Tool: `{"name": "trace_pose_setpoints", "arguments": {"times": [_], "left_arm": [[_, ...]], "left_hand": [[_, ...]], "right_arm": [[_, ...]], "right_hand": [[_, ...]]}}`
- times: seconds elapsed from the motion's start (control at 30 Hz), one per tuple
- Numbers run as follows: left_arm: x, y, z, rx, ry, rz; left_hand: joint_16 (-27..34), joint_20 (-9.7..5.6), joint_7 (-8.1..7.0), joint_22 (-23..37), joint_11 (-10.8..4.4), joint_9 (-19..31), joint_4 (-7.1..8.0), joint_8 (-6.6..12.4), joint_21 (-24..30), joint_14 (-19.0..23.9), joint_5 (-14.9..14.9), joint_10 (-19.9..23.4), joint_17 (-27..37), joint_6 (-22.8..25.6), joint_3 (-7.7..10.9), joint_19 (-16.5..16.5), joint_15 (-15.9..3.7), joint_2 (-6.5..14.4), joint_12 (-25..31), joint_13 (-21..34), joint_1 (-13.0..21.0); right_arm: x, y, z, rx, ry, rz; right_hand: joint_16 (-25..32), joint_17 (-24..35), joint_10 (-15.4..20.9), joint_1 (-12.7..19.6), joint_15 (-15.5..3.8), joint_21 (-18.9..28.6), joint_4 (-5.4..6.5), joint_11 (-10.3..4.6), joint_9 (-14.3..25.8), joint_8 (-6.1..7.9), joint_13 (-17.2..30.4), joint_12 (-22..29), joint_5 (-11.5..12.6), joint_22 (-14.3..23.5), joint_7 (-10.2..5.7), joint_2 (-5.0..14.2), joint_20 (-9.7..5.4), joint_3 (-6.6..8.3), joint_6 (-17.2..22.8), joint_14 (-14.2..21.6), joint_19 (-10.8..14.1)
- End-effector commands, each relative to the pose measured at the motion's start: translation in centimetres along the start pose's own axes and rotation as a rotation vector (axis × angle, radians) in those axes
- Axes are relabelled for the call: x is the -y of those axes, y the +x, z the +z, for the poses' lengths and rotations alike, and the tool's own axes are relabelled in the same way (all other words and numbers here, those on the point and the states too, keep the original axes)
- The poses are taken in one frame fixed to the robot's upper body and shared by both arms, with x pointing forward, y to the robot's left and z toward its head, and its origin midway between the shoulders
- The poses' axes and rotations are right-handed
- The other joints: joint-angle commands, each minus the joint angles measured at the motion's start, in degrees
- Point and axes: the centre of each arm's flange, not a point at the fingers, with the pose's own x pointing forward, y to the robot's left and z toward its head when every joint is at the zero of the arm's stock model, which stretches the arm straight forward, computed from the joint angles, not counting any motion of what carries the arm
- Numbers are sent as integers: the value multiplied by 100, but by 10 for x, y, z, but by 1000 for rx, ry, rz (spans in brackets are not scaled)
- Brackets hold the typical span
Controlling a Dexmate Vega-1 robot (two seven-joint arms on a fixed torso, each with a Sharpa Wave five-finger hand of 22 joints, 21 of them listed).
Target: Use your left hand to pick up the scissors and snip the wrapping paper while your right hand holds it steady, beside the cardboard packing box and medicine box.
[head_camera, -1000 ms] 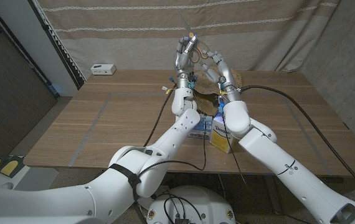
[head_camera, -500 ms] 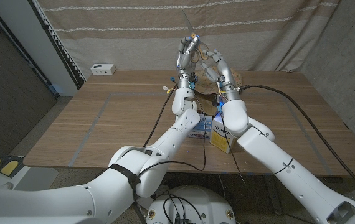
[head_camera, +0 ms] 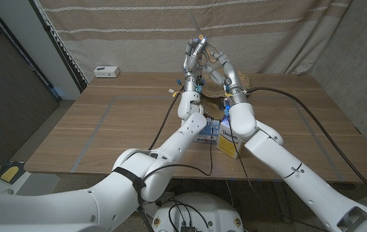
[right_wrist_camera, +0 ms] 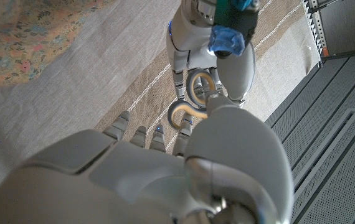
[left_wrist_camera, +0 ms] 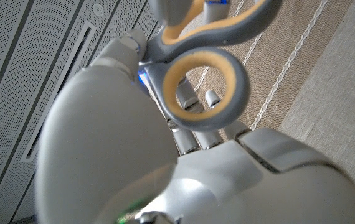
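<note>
My left hand (head_camera: 193, 57) is raised high above the table's far middle and grips the scissors (head_camera: 196, 29), whose thin blades point up. In the left wrist view its fingers are behind the grey, yellow-lined handle loops (left_wrist_camera: 242, 87). Just beside it, my right hand (head_camera: 227, 69) is raised too and open near the scissors' handles, while the floral wrapping paper (head_camera: 213, 72) lies on the table. The right wrist view has the paper (right_wrist_camera: 22, 31), the scissors' handles (right_wrist_camera: 179, 113) and my left hand (right_wrist_camera: 184, 37) ahead of my right hand (right_wrist_camera: 165, 168). Below stand the cardboard packing box (head_camera: 210, 103) and the blue-and-white medicine box (head_camera: 217, 132).
A small white device (head_camera: 106, 71) sits at the table's far left corner. A black cable (head_camera: 286, 96) runs over the right side of the wooden table (head_camera: 106, 129). A striped curtain (head_camera: 138, 32) hangs behind.
The left hand still holds the scissors so that their blades stick up above the hands. The right hand has stayed almost still beside the left hand.
</note>
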Motion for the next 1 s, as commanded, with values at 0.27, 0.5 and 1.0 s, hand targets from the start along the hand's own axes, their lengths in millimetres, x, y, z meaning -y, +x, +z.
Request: {"name": "trace_pose_setpoints", "arguments": {"times": [0.27,0.5,1.0], "left_arm": [[3,-1,-8,-20,-2,-24],[3,-1,-8,-18,-2,-24],[4,-1,-8,-13,10,-32]], "left_hand": [[34,-771,5,29,-56,32,589,25,25,54,44,91,-3,-11,631,-25,-201,21,52,24,62],[34,-771,5,29,-56,32,589,25,25,54,44,91,-3,-11,631,-25,-201,21,52,24,62],[34,-771,5,29,-56,32,589,25,25,54,44,91,-3,-11,631,-25,-201,21,52,24,62]], "right_arm": [[-5,2,-2,-9,53,-48],[-9,0,-3,-3,52,-112],[-11,2,-2,22,24,-170]], "right_hand": [[85,4,263,-135,-49,53,-8,-38,12,123,12,122,1,12,50,-5,14,-95,335,69,150],[127,-6,603,-45,-76,106,-155,-44,11,205,10,229,51,7,248,-41,9,-114,651,350,386],[87,-17,1243,262,-200,125,-574,-98,-5,374,3,385,228,3,422,-236,-96,-239,1495,630,719]]}}
